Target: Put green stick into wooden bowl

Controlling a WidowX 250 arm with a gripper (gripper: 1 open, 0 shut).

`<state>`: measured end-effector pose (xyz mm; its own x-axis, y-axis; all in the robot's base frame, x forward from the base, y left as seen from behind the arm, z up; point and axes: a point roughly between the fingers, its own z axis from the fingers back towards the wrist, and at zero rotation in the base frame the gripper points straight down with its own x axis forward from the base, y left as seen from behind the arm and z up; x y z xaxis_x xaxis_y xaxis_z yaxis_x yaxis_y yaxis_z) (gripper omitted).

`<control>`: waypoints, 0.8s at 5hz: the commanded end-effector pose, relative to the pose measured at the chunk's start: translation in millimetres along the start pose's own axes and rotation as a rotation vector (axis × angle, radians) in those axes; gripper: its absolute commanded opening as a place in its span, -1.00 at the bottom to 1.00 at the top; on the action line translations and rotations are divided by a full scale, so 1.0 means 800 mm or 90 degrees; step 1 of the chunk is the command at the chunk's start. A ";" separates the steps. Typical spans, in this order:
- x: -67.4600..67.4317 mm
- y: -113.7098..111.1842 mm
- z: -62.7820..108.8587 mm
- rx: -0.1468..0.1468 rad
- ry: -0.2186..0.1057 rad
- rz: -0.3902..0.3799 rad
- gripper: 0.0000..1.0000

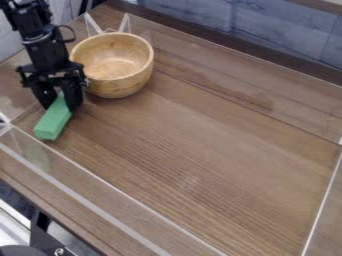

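Wood grain covers the table (214, 140), which is fenced by low clear walls. The green stick (54, 122) lies flat on it near the 9 o'clock edge, its long axis running from about 1 o'clock to 7 o'clock. The wooden bowl (112, 64) sits just beyond, at 1 o'clock from the stick, close by but not touching it, and it is seen to be empty.

The claw (62, 98) points straight down over the stick's far end. Its dark fingers are drawn together on that end, so the stick is judged to be gripped there, though the contact itself is hidden by the fingers. The near end of the stick appears to rest on the table.

The stick is judged to be light, rigid and flat-sided, so it should be pinched easily across its narrow width without being crushed. Its smooth painted faces may prove slippery. Because it is held at one end and not the middle, some swinging or sagging of the free end may be expected once it is lifted. The bowl is thick-rimmed and wide; since the stick is about as long as the hollow is wide, it should be lowered well centred.
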<state>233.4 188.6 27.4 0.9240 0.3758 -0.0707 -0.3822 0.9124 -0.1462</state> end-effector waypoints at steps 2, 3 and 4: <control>-0.013 -0.014 0.035 0.008 -0.044 0.046 -1.00; -0.010 -0.017 0.047 0.007 -0.044 0.056 -1.00; -0.006 -0.020 0.057 0.006 -0.045 0.066 -1.00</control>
<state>226.4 174.6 51.1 0.8747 0.4746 -0.0985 -0.4845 0.8615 -0.1519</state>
